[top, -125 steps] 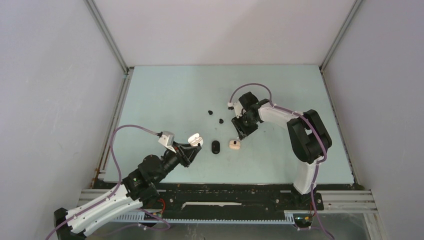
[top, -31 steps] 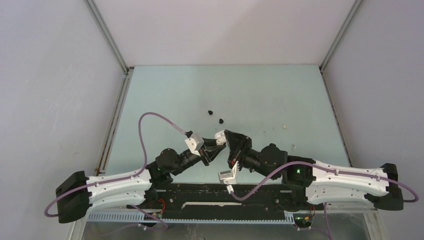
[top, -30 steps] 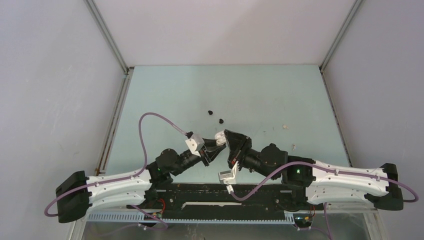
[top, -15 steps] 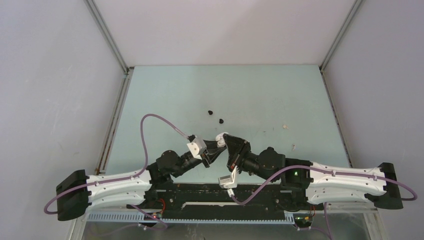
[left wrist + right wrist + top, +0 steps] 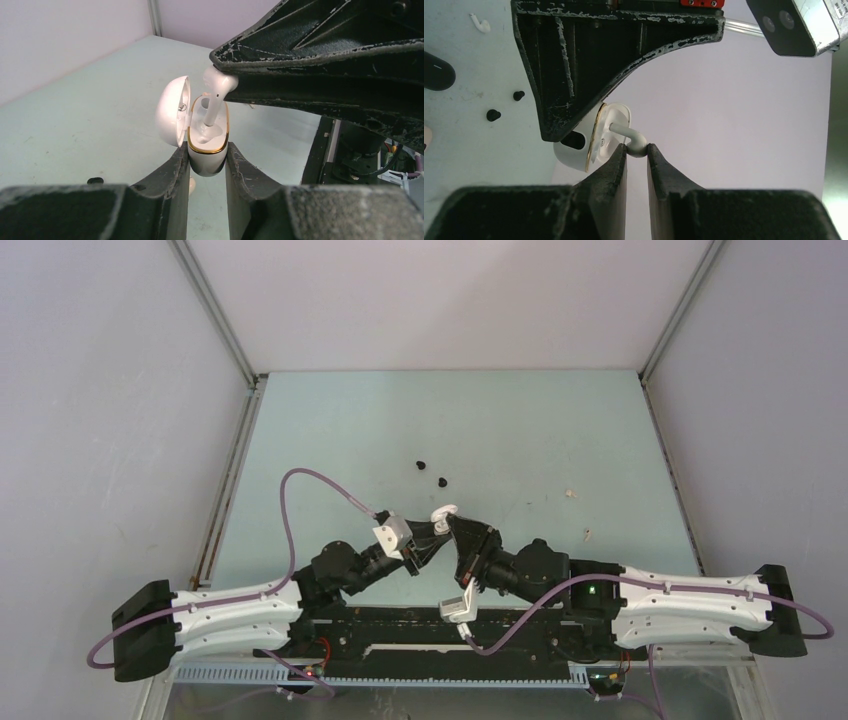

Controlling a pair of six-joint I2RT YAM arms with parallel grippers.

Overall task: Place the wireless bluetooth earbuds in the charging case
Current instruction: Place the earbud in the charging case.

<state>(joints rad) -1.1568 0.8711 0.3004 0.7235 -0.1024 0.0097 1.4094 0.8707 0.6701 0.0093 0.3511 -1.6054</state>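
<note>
Top view: my left pincer (image 5: 425, 538) is clamped on the white case (image 5: 441, 512), and the right pincer (image 5: 455, 525) meets it from the case's right. Two black buds (image 5: 421, 464) lie well beyond the case.

Left wrist: the case's lid hangs open. The white earbud (image 5: 215, 95) is held stem-down just over the case's socket, not yet seated.

Right wrist: my right fingers pinch the bud's rounded head just outside the case's rim. It looks light, hard and slippery, so I judge the head the only workable hold.
</note>
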